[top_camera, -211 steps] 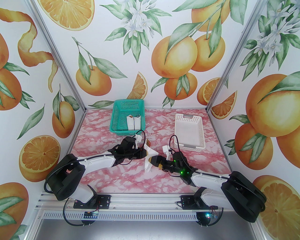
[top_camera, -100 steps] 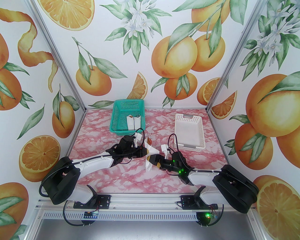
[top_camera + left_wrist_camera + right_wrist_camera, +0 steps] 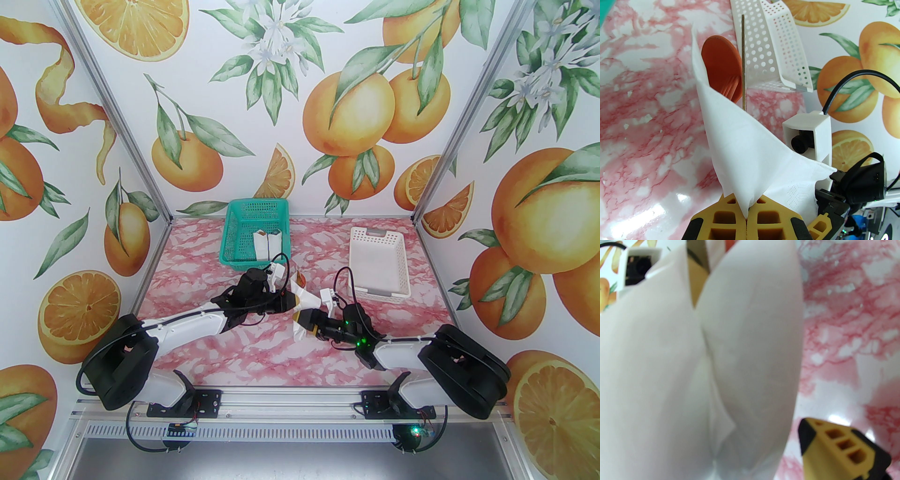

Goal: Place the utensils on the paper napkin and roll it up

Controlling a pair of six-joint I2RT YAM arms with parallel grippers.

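Near mid-table, the left gripper (image 3: 295,303) pinches a corner of the paper napkin (image 3: 310,300), its yellow fingers (image 3: 724,218) pressed together on the paper. The sheet rises from them as a loose cone, and its free edge folds out toward the right gripper (image 3: 304,320), which touches the lower flap; whether that one is clamped cannot be told. Bare pink marble tabletop (image 3: 197,281) lies open to the left and along the near side. The green basket (image 3: 257,201) and white basket (image 3: 379,293) stand close behind.

From the left wrist, the orange spoon (image 3: 719,61) and the knife (image 3: 743,70), seen edge-on, poke out of the cone's mouth. From the right wrist, blurred white folds press close, with one yellow finger (image 3: 843,451) beside them.
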